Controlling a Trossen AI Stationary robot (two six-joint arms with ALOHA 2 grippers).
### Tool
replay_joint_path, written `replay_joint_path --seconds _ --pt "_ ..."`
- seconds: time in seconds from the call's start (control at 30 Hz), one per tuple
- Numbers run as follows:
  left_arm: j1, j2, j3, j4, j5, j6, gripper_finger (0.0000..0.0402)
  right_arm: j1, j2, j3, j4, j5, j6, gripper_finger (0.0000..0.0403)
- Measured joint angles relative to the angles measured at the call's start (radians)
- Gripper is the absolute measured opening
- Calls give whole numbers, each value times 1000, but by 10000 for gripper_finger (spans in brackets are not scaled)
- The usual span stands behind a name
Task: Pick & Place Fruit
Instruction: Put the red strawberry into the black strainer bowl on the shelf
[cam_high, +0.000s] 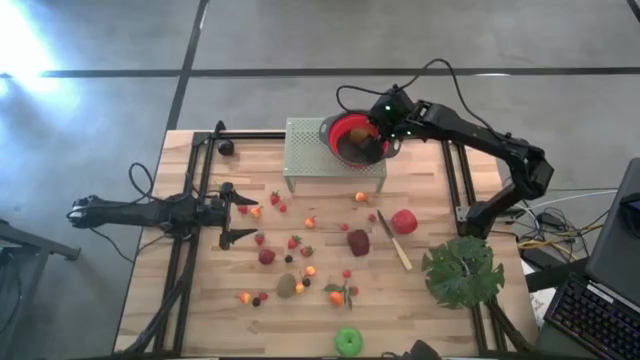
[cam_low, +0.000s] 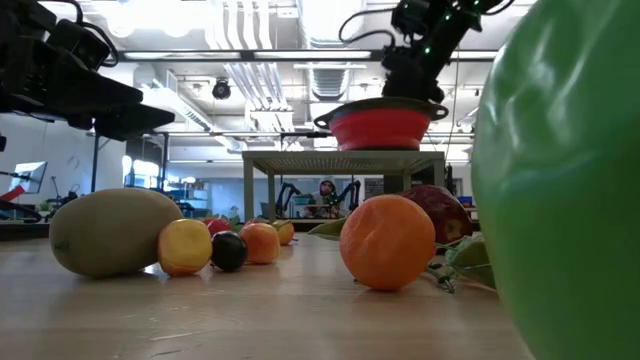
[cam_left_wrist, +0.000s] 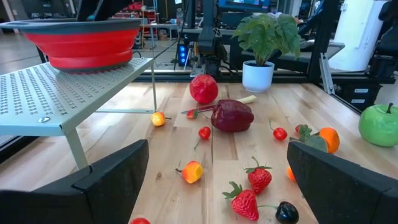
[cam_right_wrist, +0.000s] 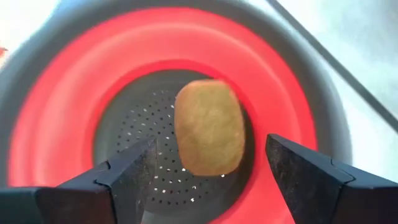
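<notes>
My right gripper (cam_high: 372, 132) is open over the red colander (cam_high: 345, 135), which stands on a pale perforated rack (cam_high: 310, 150) at the far edge. In the right wrist view a brown kiwi (cam_right_wrist: 208, 127) sits inside the colander bowl (cam_right_wrist: 74, 124), between the spread fingers and apart from both. My left gripper (cam_high: 243, 212) is open, low over the table's left side. Small fruits lie across the table: strawberries (cam_high: 294, 241), a red apple (cam_high: 404, 221), a dark maroon fruit (cam_high: 358, 242), another kiwi (cam_high: 287, 286), an orange piece (cam_high: 336, 296) and a green apple (cam_high: 349, 341).
A slim pale-handled knife (cam_high: 395, 246) lies beside the maroon fruit. A potted green plant stands toward the near right corner. Black rails (cam_high: 200, 180) run along the table's left and right sides. The rack's legs (cam_left_wrist: 78, 152) stand ahead of my left gripper (cam_left_wrist: 217, 152).
</notes>
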Motion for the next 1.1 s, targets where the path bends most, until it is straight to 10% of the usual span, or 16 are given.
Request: replay_joint_path --seconds 0.33,1.1 --pt "0 0 0 0 0 0 388 64 -116 1 -8 0 20 246" --pt "0 0 0 0 0 0 388 599 -215 -183 -159 246 215 134"
